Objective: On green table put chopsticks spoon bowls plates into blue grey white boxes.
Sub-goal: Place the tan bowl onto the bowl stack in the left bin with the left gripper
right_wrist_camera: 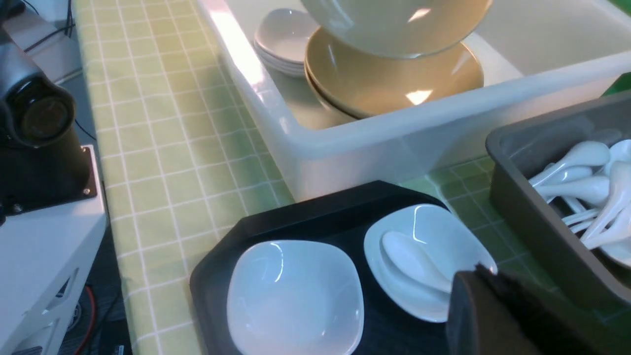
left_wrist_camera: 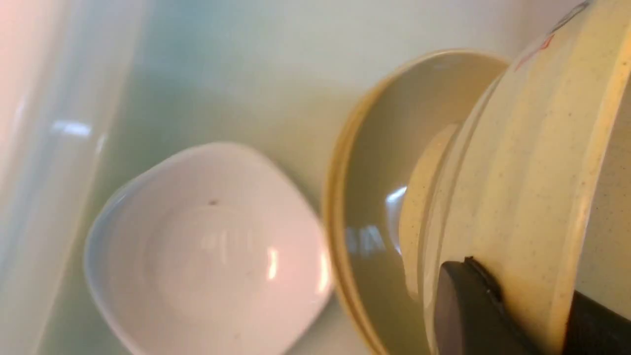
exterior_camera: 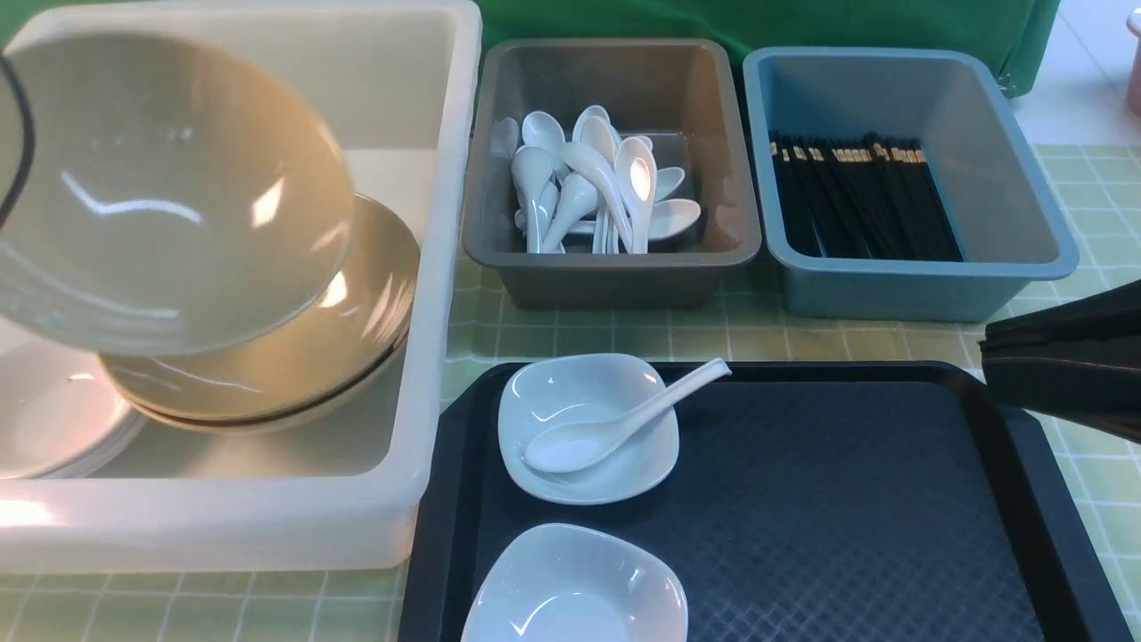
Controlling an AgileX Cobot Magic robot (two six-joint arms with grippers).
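Pinching the tilted bowl by its rim, left fingers risk slippage; it could drop onto stacked bowls. Right fingers closed, empty.

A glossy tan bowl hangs tilted above the stacked bowls in the large white box, next to piled white plates. White spoons lie heaped in the brownish-grey box. Black chopsticks lie in the blue-grey box. Outside the boxes, one spoon rests in a plate, with a second plate near it.
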